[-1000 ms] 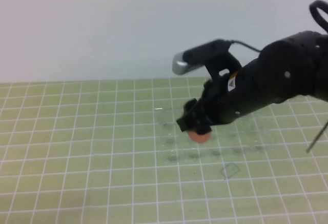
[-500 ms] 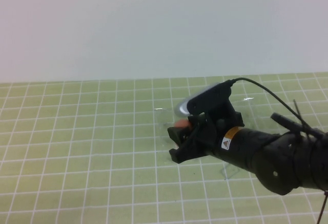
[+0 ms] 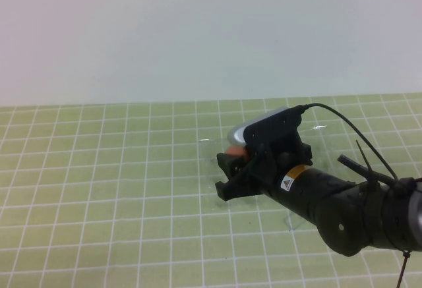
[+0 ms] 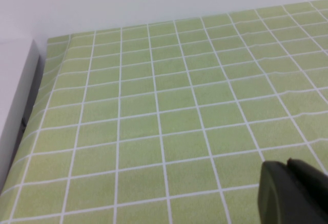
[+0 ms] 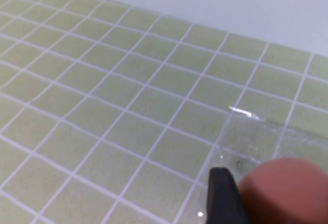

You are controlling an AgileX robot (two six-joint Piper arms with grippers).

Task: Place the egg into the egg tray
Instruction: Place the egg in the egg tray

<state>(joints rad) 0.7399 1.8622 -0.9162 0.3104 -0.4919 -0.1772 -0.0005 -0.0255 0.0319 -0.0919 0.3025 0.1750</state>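
My right gripper (image 3: 224, 174) reaches in from the right, low over the left end of the clear egg tray (image 3: 208, 144). It is shut on the orange-red egg (image 3: 234, 151), which shows just above its upper finger. In the right wrist view the egg (image 5: 287, 196) fills the lower corner, pressed against one black finger (image 5: 221, 196), with the tray's glinting edge (image 5: 245, 114) beyond; the other finger is out of frame. My left gripper (image 4: 288, 168) is shut and empty over bare mat and does not show in the high view.
A green mat with a white grid (image 3: 99, 189) covers the table, with a white wall behind. A white ledge (image 4: 13, 96) borders the mat in the left wrist view. Cables (image 3: 356, 140) trail from the right arm.
The right arm came down from above the tray to low over it, carrying the egg. In the last half second it shifted slightly left and up.
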